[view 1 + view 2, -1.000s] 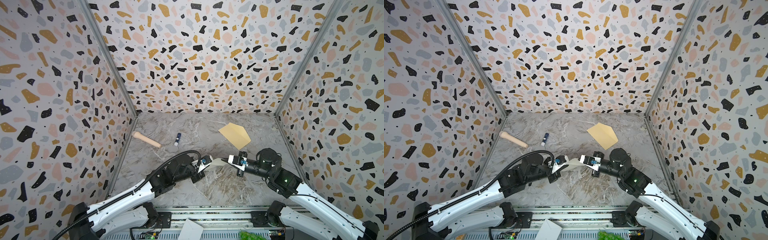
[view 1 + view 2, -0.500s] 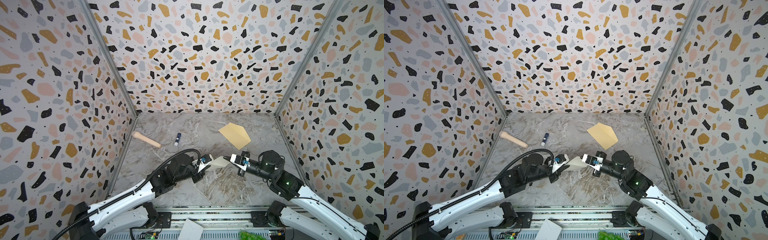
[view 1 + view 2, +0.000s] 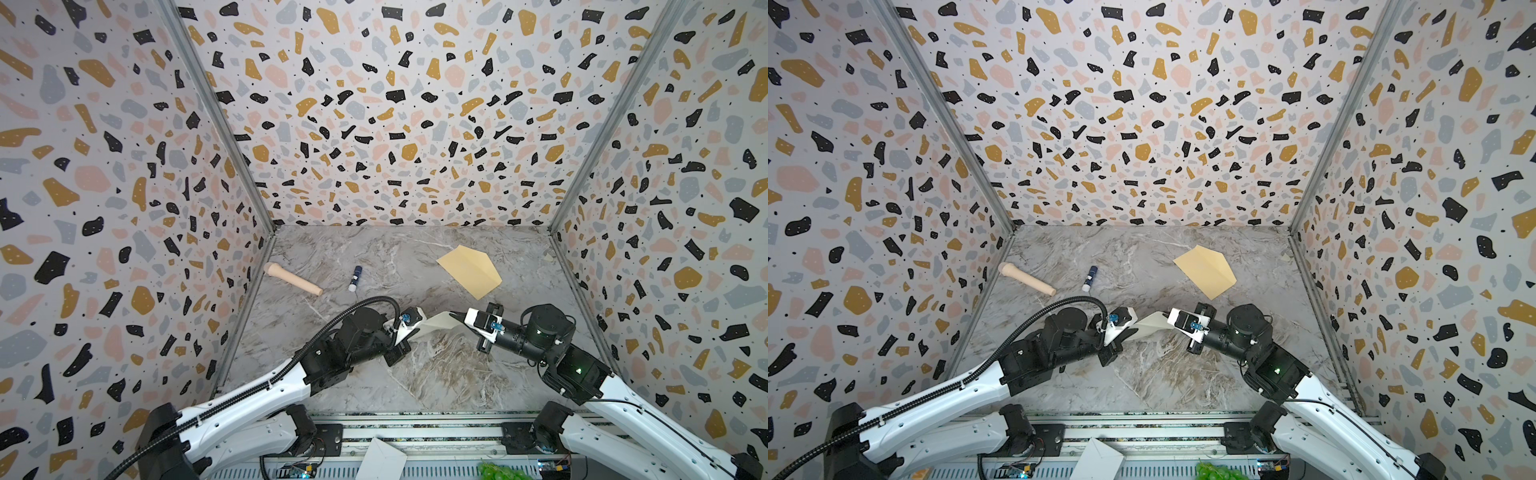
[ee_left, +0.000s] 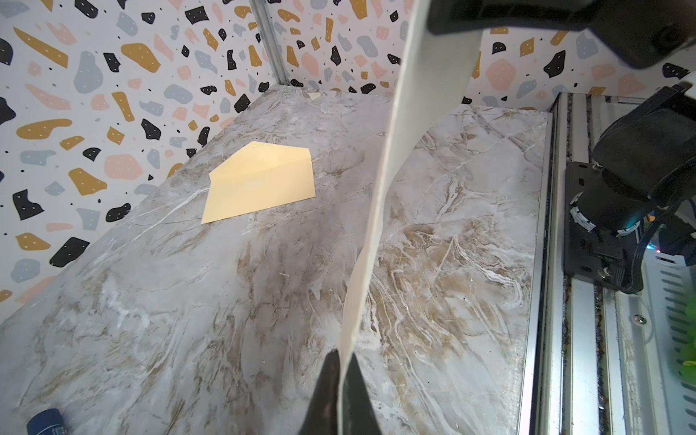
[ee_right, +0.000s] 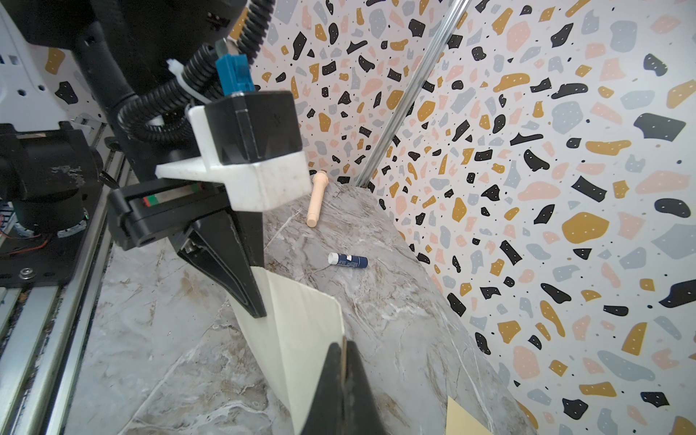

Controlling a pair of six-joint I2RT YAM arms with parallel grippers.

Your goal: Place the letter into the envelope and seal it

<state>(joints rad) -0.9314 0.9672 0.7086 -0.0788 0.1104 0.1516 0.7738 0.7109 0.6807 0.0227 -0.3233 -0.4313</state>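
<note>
1. The letter is held above the counter, stretched between both hands.
2. The left hand is clamped on one end, the right hand on the other.
3. The envelope is laid flat farther back, apart.

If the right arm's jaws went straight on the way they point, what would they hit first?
Probably the left gripper, straight ahead with jaws shut on the far end of the same letter; only that bowed sheet lies between.
</note>
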